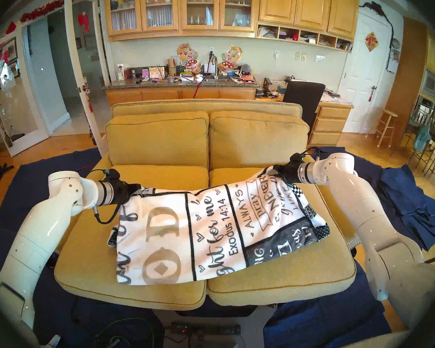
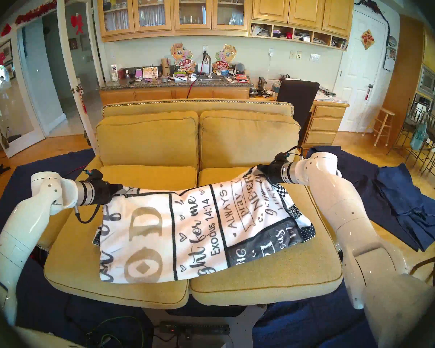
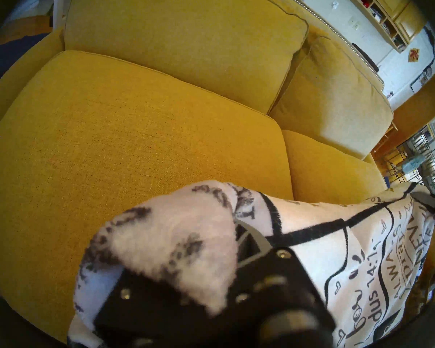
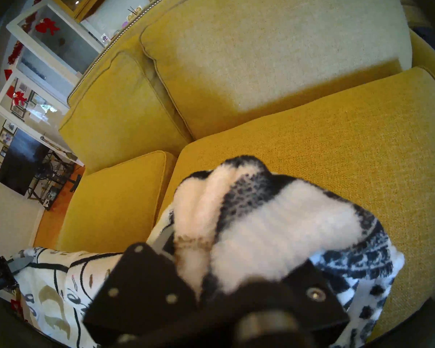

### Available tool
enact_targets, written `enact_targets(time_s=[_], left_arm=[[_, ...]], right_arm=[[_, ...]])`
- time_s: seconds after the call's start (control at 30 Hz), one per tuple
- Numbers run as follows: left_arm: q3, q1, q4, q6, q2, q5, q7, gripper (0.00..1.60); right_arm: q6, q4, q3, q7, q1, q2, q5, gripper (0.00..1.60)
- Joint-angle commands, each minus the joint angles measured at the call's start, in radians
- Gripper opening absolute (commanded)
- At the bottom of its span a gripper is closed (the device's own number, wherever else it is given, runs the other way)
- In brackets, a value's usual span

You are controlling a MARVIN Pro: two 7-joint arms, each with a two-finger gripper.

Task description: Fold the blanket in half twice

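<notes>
From my head cameras, the blanket (image 1: 211, 229) sags between my two arms over the seat cushions of a yellow sofa (image 1: 158, 131). It is soft white fleece printed with black script, large tan letters, black grid lines and a dark panel near my right; "Exodus 14:14" and "ALWAYS pray" read clearly. Its near edge lies on the cushions, its far edge is lifted. My left gripper (image 1: 136, 189) is clamped on the left corner, my right gripper (image 1: 278, 170) on the higher right corner, beside a checked border. Navy blue cloths (image 1: 409, 209) lie heaped off to my right.

In my left wrist view, a bunch of white fleece (image 3: 176, 242) with blurred black marks bulges over my closed left gripper (image 3: 236, 239), above bare yellow cushion.

In my right wrist view, thick white-and-black folds (image 4: 261, 214) are pinched in my right gripper (image 4: 199, 254), patterned border hanging at the right.
</notes>
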Motion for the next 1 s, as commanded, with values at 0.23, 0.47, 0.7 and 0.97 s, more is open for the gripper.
enact_targets(time_s=[0.23,0.47,0.7,0.97], left_arm=[[0.01,-0.15,0.04,-0.022,-0.064,0.007,0.054,0.0],[0.012,-0.192,0.045,-0.025,-0.089,0.017,0.089,0.0],[0.023,-0.225,0.034,-0.03,-0.113,0.046,0.125,0.0],[0.05,-0.279,0.078,-0.028,-0.149,0.079,0.172,0.0]], right_arm=[[-0.027,0.051,0.028,-0.056,0.135,-0.045,-0.014,0.0],[-0.024,0.116,0.017,-0.09,0.167,-0.076,-0.022,0.0],[-0.026,0.181,0.014,-0.12,0.185,-0.103,-0.029,0.0],[-0.033,0.25,0.016,-0.152,0.202,-0.125,-0.034,0.0]])
